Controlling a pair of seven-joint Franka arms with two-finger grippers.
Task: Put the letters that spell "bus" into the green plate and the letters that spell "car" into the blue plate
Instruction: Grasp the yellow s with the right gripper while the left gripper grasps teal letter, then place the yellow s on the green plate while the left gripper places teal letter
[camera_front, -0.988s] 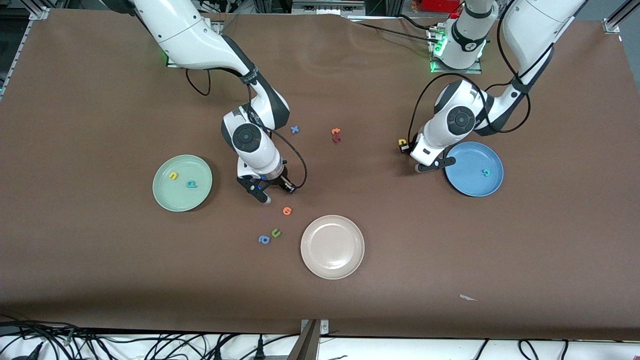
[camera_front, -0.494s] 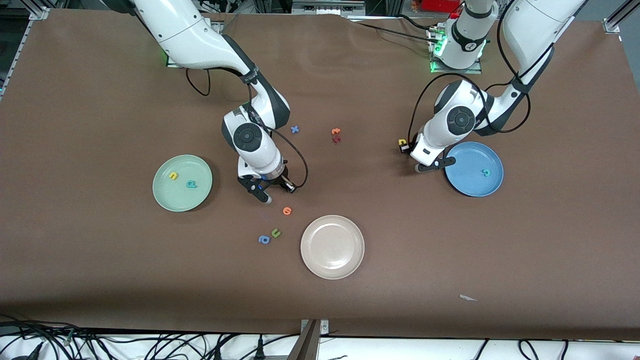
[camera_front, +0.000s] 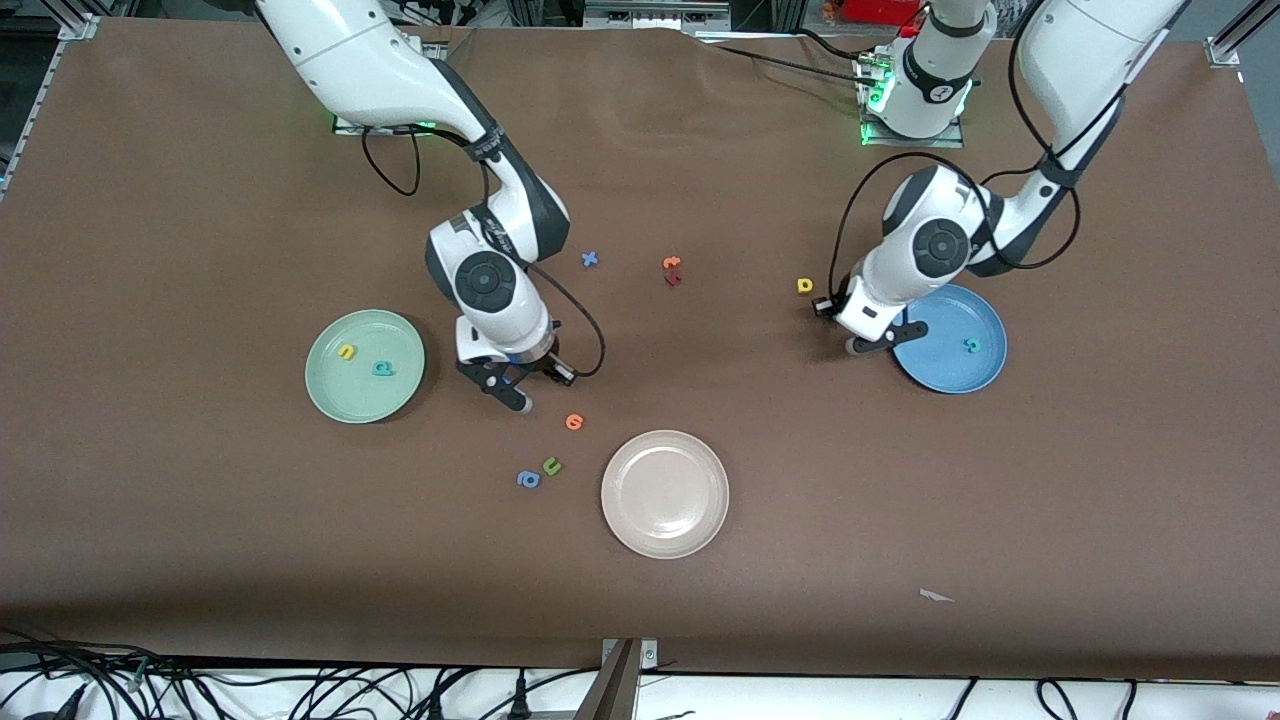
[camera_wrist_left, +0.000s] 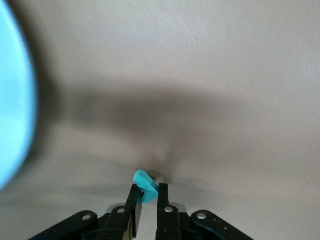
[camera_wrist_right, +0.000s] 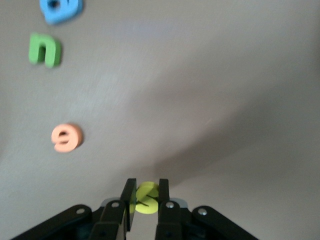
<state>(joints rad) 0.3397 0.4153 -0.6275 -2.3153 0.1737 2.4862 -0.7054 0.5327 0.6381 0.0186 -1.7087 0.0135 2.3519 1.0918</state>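
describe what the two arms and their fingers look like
Both arms are glossy white with dark grey joint bands and a round dark cap near the wrist. Loose black cables loop along each. The left gripper and right gripper have slim black fingers with small silver screws. Green lights glow at both bases.

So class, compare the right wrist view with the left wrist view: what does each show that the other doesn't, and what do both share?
Only the right wrist view: the right gripper, jaws shut on a yellow "s", plus an orange letter, a green letter and a blue letter lying on the table.
Only the left wrist view: the left gripper shut on a teal letter, with the blue plate at the edge.
Both: the brown table.
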